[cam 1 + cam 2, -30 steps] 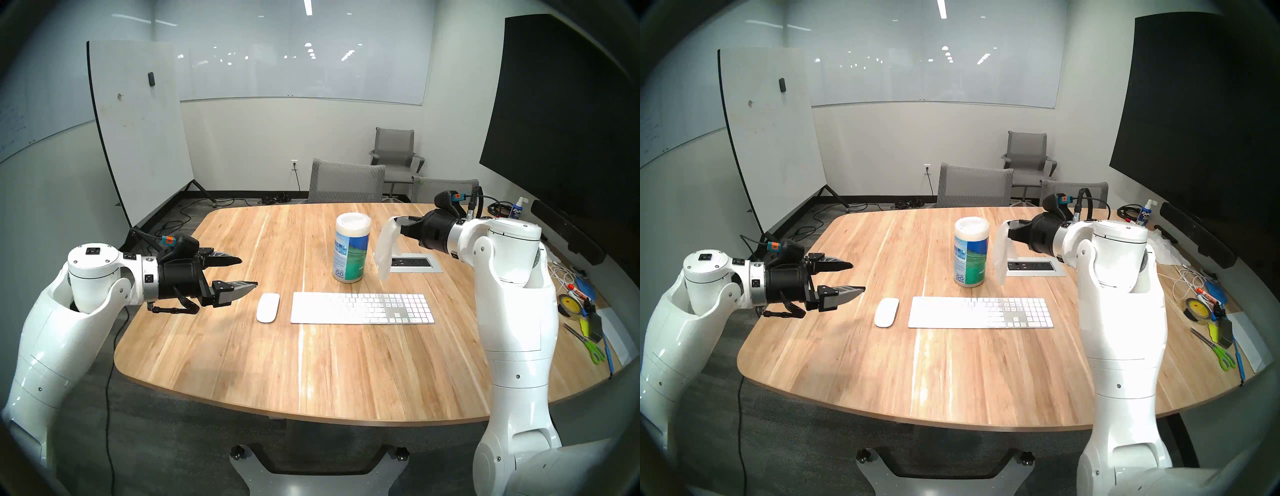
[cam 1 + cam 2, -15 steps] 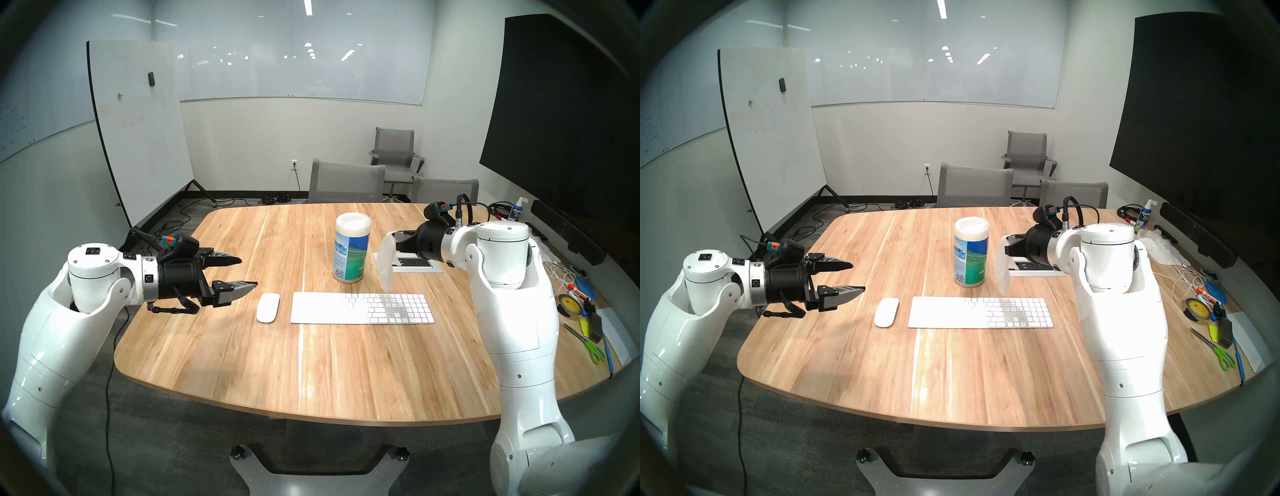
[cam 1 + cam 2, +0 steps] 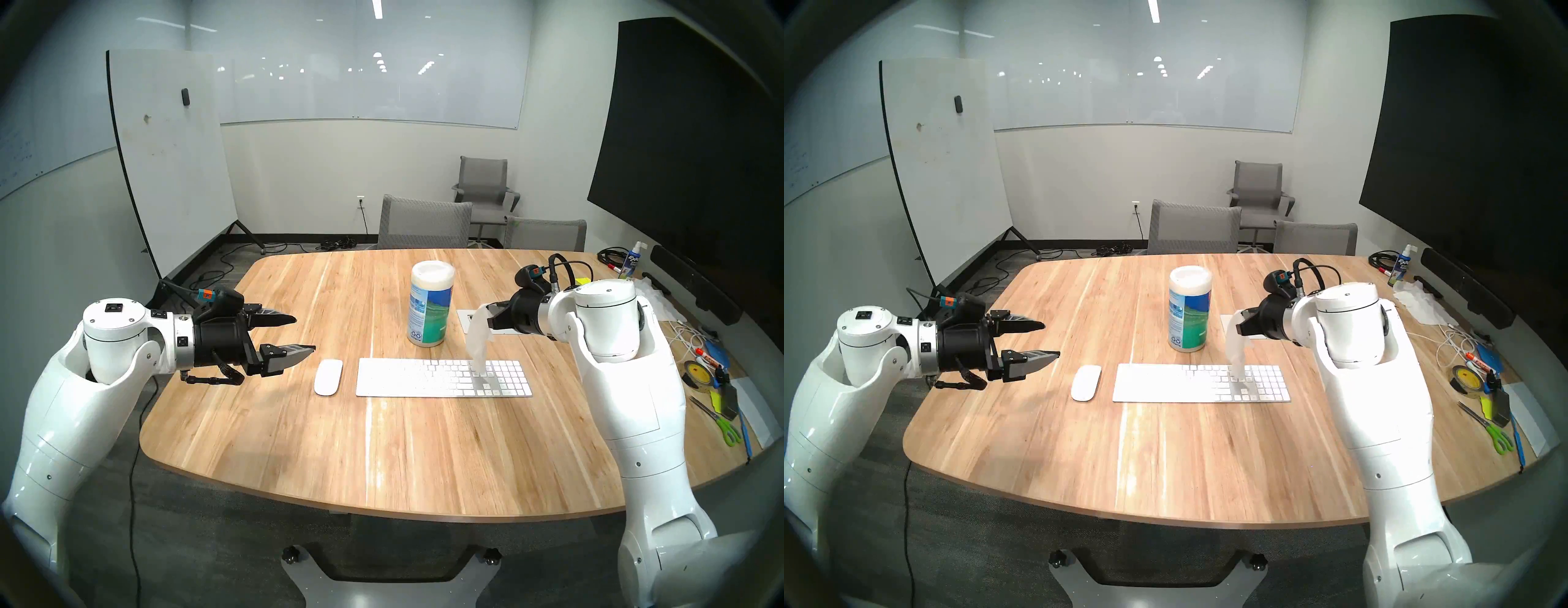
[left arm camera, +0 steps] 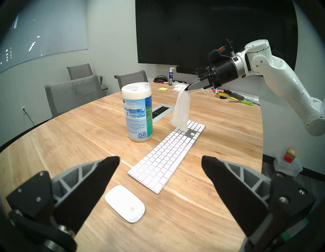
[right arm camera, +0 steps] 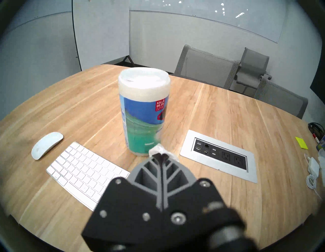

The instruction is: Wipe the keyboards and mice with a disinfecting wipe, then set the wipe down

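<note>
The white keyboard (image 3: 443,378) lies near the middle of the wooden table (image 3: 382,458), and the white mouse (image 3: 328,377) sits just to its left. My right gripper (image 3: 488,312) is shut on the top of the thin white wipe (image 3: 478,339), which hangs down with its lower tip at the keys beside the number pad. In the left wrist view the wipe (image 4: 181,109) dangles over the keyboard's far end (image 4: 168,156). My left gripper (image 3: 303,333) hovers open and empty to the left of the mouse (image 4: 125,204).
A white-lidded wipes canister (image 3: 430,303) with a blue-green label stands behind the keyboard. A silver power outlet panel (image 5: 219,155) is set into the table at the right. Scissors, tape and cables (image 3: 712,382) clutter the right edge. Grey chairs (image 3: 424,223) stand behind.
My right gripper has come down a little with the wipe, whose lower tip now hangs at the keyboard's right part. The left arm has not moved.
</note>
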Tool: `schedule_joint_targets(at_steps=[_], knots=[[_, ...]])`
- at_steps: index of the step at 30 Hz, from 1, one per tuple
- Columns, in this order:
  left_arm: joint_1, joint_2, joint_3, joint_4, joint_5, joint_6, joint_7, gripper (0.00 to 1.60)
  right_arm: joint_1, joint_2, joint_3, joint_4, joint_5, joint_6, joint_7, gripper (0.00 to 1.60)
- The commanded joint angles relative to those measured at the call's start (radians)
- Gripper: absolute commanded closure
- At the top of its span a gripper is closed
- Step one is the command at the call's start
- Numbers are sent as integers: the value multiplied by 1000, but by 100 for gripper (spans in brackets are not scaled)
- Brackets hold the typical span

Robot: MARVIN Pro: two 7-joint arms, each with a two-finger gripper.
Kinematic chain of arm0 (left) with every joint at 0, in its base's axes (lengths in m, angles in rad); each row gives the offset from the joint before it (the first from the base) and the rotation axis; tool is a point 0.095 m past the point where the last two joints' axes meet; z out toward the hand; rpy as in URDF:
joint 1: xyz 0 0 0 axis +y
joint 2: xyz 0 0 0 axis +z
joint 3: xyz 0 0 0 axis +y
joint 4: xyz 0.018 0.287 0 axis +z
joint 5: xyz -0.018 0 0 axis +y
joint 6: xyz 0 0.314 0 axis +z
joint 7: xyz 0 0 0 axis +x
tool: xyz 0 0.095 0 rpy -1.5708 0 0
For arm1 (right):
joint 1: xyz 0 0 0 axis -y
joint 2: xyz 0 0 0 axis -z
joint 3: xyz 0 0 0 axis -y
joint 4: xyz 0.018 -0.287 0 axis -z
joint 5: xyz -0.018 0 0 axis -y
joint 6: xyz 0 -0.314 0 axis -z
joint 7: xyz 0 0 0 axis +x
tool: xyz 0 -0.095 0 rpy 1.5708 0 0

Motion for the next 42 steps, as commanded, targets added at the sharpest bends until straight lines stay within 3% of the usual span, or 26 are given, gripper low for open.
schedule_joint_targets(at_steps=[1,18,30,42], knots=[[-1,2,-9,-7,-3,-1,-2,0,8,47,-13,34,-18,-24,14,160],[-1,2,-9,-8,-3,-1,-2,0,-29,98,-48,108,-67,-97,51,160],[-1,2,-9,-7,-3,-1,-2,0,-51,158,-52,144,-78,-149,125,160],[-1,2,-9,-7,-3,-1,-2,0,-27,154,-72,253,-116,-223,120,160]])
